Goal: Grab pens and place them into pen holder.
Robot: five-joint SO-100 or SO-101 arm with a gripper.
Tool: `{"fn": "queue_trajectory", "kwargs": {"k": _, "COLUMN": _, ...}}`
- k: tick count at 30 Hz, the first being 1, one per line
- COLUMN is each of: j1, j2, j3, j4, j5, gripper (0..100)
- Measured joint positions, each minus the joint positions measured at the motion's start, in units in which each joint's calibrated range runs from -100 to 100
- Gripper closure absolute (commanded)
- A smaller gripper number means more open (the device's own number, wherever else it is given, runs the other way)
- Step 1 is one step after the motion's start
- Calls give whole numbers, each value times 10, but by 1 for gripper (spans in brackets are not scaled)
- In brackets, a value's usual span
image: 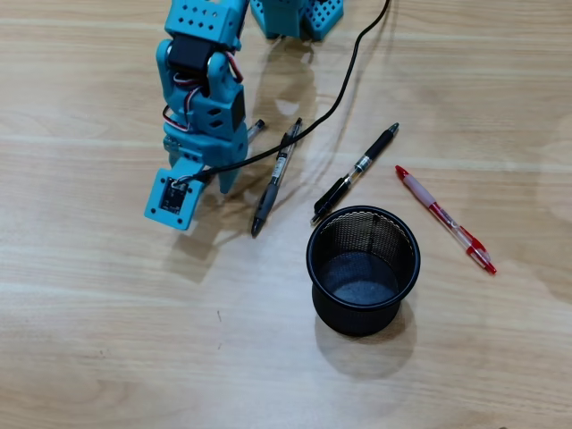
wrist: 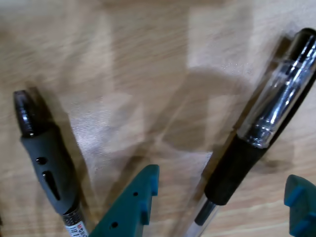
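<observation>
text: none legible | pen (wrist: 49,168) label: small print, too blurred to read

In the overhead view, the pen holder (image: 363,268) stands on the table (image: 107,340). One pen (image: 445,218) lies to its right, another (image: 356,172) just behind its rim, a third (image: 275,177) behind-left, and the arm (image: 201,98) farther left.

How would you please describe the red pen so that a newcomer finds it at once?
Start at the black mesh cup in the overhead view. Just to its right on the bare table lies the red pen, slanted, apart from the cup. It is the only red one; the others are black.
</observation>
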Motion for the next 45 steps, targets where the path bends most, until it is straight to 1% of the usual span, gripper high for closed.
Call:
{"fn": "queue_trajectory", "kwargs": {"k": 7, "j1": 16, "j2": 22, "j3": -3, "j4": -5, "j5": -1, "gripper": 72}}
{"fn": "queue_trajectory", "kwargs": {"k": 9, "j1": 18, "j2": 22, "j3": -3, "j4": -5, "j5": -1, "gripper": 76}}
{"fn": "queue_trajectory", "kwargs": {"k": 13, "j1": 29, "j2": 22, "j3": -3, "j4": -5, "j5": -1, "gripper": 88}}
{"fn": "queue_trajectory", "kwargs": {"k": 15, "j1": 32, "j2": 22, "j3": -4, "j4": -5, "j5": -1, "gripper": 92}}
{"fn": "queue_trajectory", "kwargs": {"k": 22, "j1": 24, "j2": 23, "j3": -4, "j4": -5, "j5": -1, "gripper": 98}}
{"fn": "queue_trajectory", "kwargs": {"k": 31, "j1": 24, "j2": 21, "j3": -4, "j4": -5, "j5": -1, "gripper": 98}}
{"fn": "queue_trajectory", "kwargs": {"k": 35, "j1": 24, "j2": -11, "j3": 1, "j4": -4, "j5": 0, "gripper": 98}}
{"fn": "queue_trajectory", "kwargs": {"k": 45, "j1": 7, "j2": -261, "j3": 1, "j4": -4, "j5": 0, "gripper": 98}}
